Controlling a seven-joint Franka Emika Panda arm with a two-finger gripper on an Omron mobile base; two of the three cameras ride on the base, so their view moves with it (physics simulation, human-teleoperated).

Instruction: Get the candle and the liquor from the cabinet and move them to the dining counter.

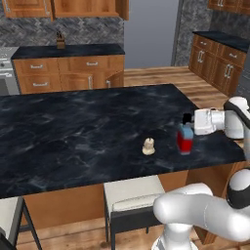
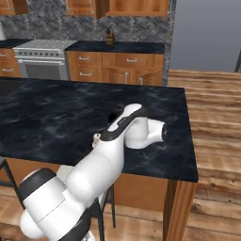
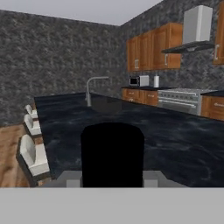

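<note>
My gripper [image 1: 187,128] reaches in level from the right over the dining counter [image 1: 73,132], its jaws closed on the liquor [image 1: 185,139] near the cap; the red body with light blue shoulders stands upright, its base at the black slab, though whether it touches I cannot tell. In the hand view, the bottle's black cap [image 3: 112,154] rises between my fingertips, blocking the middle of the frame.

Just to the bottle's left in the left base view, apart from it, the candle [image 1: 148,146] sits upright on the marble near the front edge. In the right base view my own arm hides the bottle, and just a sliver of the candle [image 2: 96,138] peeps out beside my forearm.

Beyond the counter, the left base view takes in a stool [image 1: 134,197] tucked under the near edge and a knife block [image 1: 60,41] on the far counter against herringbone tile. The right base view adds a steel range [image 2: 43,59] left of the wooden drawers. The hand view, looking lengthwise down the slab, picks up a tall faucet [image 3: 92,89], a row of pale stool seats [image 3: 33,151] along the left edge, a range hood [image 3: 195,29] and wall cabinets [image 3: 153,48].
</note>
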